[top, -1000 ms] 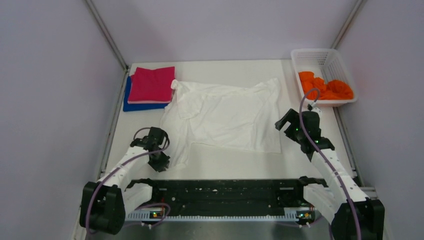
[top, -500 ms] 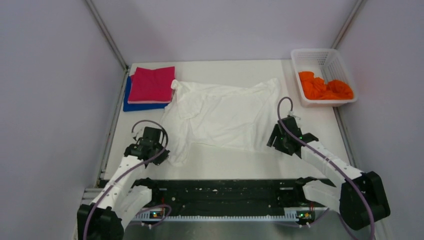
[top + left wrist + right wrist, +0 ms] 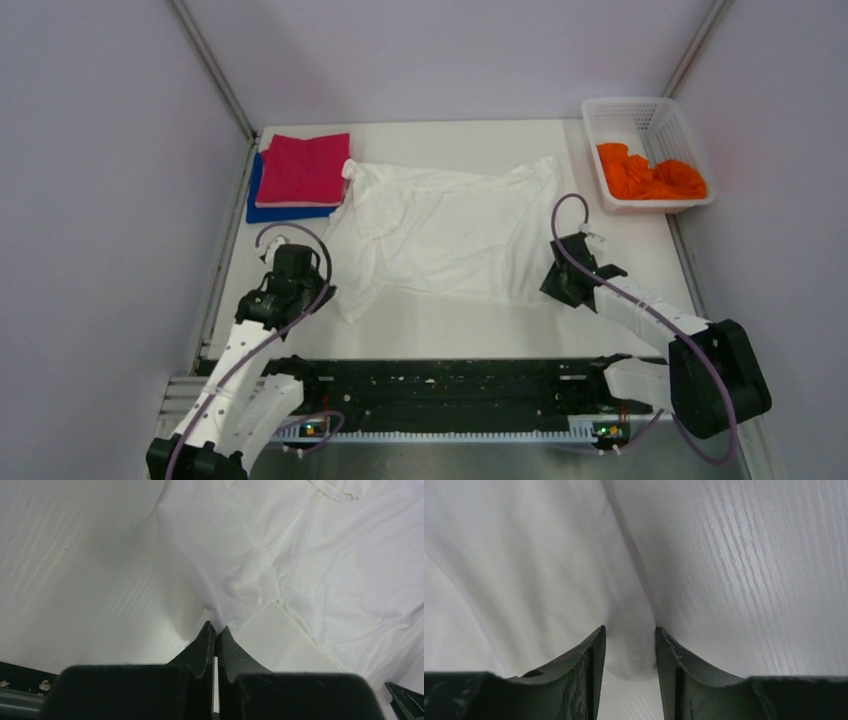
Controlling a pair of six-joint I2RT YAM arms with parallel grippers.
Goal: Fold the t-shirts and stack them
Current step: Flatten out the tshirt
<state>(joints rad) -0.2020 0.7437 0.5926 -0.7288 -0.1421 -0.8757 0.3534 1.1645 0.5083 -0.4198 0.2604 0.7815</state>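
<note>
A white t-shirt [image 3: 450, 230] lies spread across the middle of the table. My left gripper [image 3: 318, 298] is shut on its near left corner, and in the left wrist view that cloth [image 3: 300, 555] rises in a pinched fold from the closed fingertips [image 3: 216, 627]. My right gripper [image 3: 557, 285] is at the shirt's near right corner. Its jaws stand apart, and the rounded corner of the cloth [image 3: 634, 650] lies between them [image 3: 630, 632]. A folded magenta t-shirt [image 3: 305, 168] rests on a folded blue one [image 3: 262, 210] at the back left. An orange t-shirt [image 3: 650, 178] is bunched in the basket.
The white lattice basket [image 3: 640, 103] stands at the back right corner. Walls close in the table on the left, right and back. A black rail [image 3: 450, 385] runs along the near edge between the arm bases.
The right gripper came down and slightly toward the near edge, to the shirt's near right corner, and its jaws narrowed round the cloth. The left gripper, holding its corner, moved up and slightly away from the near edge.
</note>
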